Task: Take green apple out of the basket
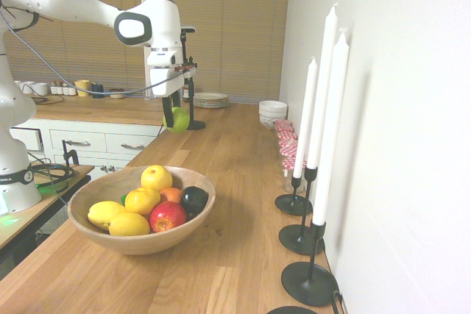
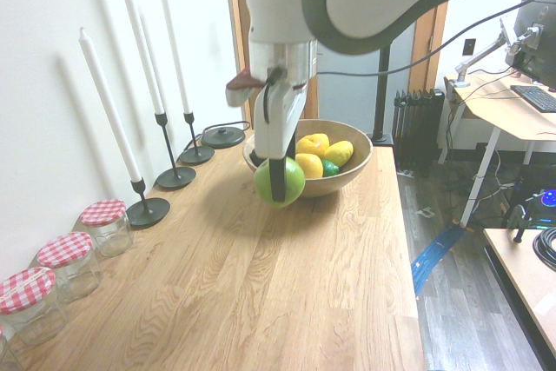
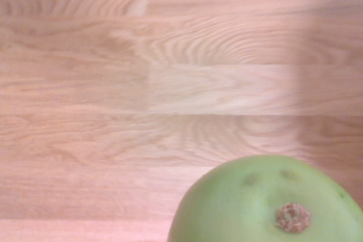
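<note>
First exterior view: the gripper point(image 1: 175, 117) has the green apple point(image 1: 176, 120) held between its fingers, above the wooden counter point(image 1: 229, 174) and out past the basket point(image 1: 140, 243), on the side away from the near candles point(image 1: 330, 130). The second exterior view shows a dark finger lying across the apple's face, and the apple seems to hang clear of the wood, though how high is hard to judge from these angles. The lift out looks done; what probably remains is lowering and letting go. The main risk is the fruit itself: round, shiny skin under narrow fingers could slip or twist if the grip sits off its middle. Released too high, it would drop, bounce and perhaps roll to the counter's open edge and off. Even set down gently, it may roll once freed, as nothing cups it. A swing toward the wall could knock the jars point(image 2: 76, 264) or a candle, and a swing back could catch the basket's rim and jolt the lemons point(image 1: 128, 223).
</note>
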### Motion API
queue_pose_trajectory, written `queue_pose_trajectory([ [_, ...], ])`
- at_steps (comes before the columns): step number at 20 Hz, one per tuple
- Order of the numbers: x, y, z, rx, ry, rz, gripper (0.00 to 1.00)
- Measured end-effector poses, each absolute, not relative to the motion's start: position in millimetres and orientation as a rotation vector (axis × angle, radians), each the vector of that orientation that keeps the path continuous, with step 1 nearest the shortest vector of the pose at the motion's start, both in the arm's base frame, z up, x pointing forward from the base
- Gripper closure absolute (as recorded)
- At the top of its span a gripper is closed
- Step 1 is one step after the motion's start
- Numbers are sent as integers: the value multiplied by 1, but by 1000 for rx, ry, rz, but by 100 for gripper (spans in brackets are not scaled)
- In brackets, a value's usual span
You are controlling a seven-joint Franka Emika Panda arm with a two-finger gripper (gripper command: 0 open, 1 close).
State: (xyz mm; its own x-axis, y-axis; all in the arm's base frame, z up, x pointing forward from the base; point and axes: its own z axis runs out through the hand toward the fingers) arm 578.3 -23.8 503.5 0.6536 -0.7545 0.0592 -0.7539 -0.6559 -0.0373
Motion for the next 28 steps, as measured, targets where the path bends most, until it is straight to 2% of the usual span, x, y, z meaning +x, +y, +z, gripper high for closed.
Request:
queue_pose_trajectory([
  [8,608,-13,430,-2860,1324,-37,100],
  [23,619,-1,378,-2886,1301,-6,100],
  [24,618,-1,377,-2886,1301,-4,0],
  [28,618,0,376,-2888,1299,-2,0],
])
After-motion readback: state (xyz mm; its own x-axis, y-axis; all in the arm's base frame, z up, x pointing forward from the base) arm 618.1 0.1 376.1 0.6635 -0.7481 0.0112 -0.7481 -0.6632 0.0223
